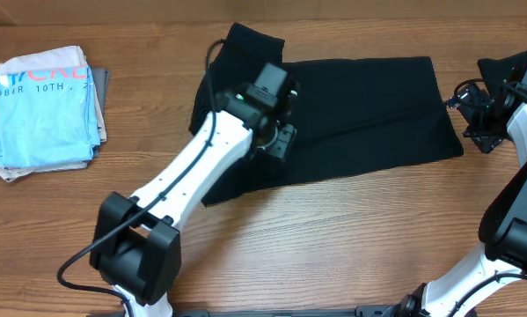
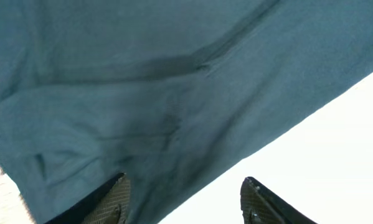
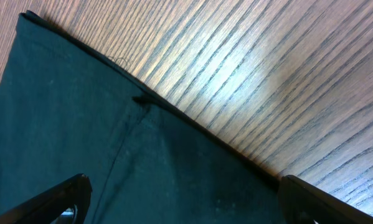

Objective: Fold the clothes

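Sprawling soft black T-shirt point(image 1: 369, 106) — creased

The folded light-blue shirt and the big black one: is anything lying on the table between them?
No. In the overhead view, only bare wooden table separates the light-blue T-shirt from the black T-shirt.

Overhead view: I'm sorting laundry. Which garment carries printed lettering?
The folded light-blue T-shirt at far left; the spread black T-shirt and the black garment at right are plain.
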Robot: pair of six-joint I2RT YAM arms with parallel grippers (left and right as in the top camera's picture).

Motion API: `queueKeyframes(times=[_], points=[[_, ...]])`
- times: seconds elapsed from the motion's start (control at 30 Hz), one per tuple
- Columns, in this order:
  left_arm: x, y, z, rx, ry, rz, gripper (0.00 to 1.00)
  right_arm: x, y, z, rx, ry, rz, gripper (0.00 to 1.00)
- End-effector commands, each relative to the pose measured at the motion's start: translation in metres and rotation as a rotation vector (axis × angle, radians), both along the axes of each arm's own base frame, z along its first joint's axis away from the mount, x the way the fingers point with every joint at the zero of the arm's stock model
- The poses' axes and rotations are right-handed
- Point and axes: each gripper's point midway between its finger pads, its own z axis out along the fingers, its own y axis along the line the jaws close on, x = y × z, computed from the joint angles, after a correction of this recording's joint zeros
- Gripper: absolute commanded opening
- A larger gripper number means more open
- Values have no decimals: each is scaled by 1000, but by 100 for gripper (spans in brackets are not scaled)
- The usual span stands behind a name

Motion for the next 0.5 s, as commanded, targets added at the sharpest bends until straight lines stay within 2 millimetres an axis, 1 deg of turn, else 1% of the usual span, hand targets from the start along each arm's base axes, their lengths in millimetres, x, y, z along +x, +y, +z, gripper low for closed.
queueKeyframes(times=[0.0, 0.07, 0.13, 0.2, 0.37, 0.47], points=[[-4, 6, -25, 60, 20, 26, 61, 7, -4, 24, -33, -54, 4, 100], [-3, 6, -36, 71, 16, 12, 61, 7, -4, 24, -33, -54, 4, 100], [-3, 6, -46, 87, 19, -27, 66, 7, -4, 24, -33, -54, 4, 100], [-2, 5, -57, 107, 29, -67, 67, 7, -4, 24, -33, -54, 4, 100], [-4, 7, -87, 159, 69, -159, 64, 7, -4, 24, -33, -54, 4, 100], [-7, 9, -101, 180, 100, -174, 59, 7, -4, 24, -33, -54, 4, 100]])
